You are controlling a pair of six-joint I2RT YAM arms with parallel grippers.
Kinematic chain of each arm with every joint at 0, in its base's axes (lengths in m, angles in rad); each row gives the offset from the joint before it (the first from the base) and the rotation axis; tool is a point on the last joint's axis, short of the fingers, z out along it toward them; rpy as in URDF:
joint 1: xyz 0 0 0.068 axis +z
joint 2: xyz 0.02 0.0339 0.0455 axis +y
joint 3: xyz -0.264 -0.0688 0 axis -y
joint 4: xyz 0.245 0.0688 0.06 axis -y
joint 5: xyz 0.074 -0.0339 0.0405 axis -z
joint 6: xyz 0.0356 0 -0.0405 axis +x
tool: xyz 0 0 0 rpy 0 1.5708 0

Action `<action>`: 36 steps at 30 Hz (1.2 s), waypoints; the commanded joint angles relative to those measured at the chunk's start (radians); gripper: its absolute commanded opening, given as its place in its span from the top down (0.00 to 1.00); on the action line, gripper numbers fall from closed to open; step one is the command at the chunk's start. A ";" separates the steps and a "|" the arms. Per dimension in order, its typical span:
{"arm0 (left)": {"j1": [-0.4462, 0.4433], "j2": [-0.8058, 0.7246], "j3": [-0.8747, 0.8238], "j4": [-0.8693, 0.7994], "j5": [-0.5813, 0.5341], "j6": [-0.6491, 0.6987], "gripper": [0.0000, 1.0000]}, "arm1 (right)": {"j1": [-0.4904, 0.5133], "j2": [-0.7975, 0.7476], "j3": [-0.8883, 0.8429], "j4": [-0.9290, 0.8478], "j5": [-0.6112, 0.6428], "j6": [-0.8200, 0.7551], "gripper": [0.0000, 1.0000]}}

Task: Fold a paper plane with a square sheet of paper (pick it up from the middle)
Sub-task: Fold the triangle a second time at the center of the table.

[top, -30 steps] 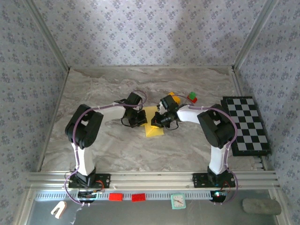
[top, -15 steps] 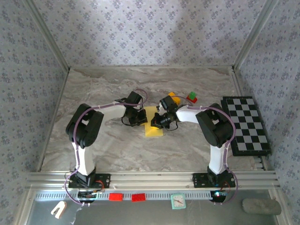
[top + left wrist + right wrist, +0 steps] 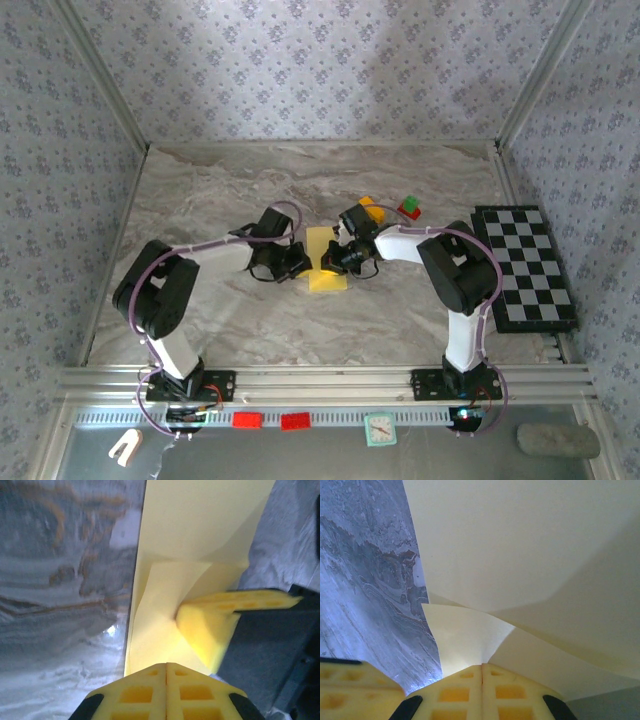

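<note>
From above, the folded yellow paper (image 3: 326,278) lay in the middle of the table (image 3: 220,190). The left gripper (image 3: 302,263) was at its left edge and the right gripper (image 3: 329,261) over its middle. In the left wrist view, the left fingers were pressed together at the paper's near edge; whether they gripped it was unclear. In the right wrist view, the right fingers were closed on a raised flap of the paper.

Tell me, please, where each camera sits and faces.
Top external: above and behind the robot, looking down on the table; left arm and right arm show.
Left wrist: on the left arm, facing the paper over its shut left gripper.
Right wrist: on the right arm, facing the paper over its shut right gripper.
Shared: both wrist views see the paper.
</note>
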 commanded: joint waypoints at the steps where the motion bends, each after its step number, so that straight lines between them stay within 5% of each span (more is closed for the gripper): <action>1: -0.025 -0.001 -0.012 0.064 0.056 -0.039 0.94 | 0.011 0.056 -0.009 -0.073 0.074 0.010 0.98; 36: -0.050 0.016 -0.121 -0.136 -0.042 0.012 1.00 | 0.001 0.072 0.008 -0.077 0.073 0.018 0.98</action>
